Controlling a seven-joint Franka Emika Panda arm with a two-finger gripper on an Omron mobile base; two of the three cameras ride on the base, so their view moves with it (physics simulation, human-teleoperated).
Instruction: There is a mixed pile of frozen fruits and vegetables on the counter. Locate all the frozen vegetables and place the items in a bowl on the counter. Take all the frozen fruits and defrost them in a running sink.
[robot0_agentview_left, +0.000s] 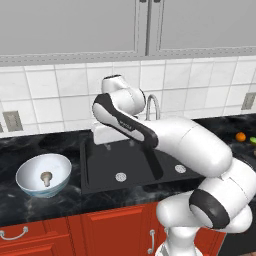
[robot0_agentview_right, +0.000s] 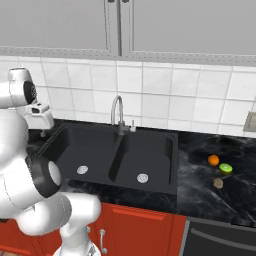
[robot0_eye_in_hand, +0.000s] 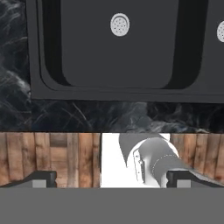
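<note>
On counter (robot0_agentview_right: 200, 192): one orange ball (robot0_agentview_right: 213, 160), one green ball (robot0_agentview_right: 225, 168), one mushroom (robot0_agentview_right: 218, 183); bowl (robot0_agentview_left: 30, 187) holds one mushroom (robot0_agentview_left: 46, 176); pincer (robot0_eye_in_hand: 111, 178) wide open, empty.

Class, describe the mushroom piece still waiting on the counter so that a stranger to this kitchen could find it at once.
Start at the black double sink and move right onto the black marble counter. Three small items cluster there: an orange ball, a lime green ball, and nearest the counter's front edge, the mushroom piece. It alone is dull tan-brown, not brightly coloured.
</note>
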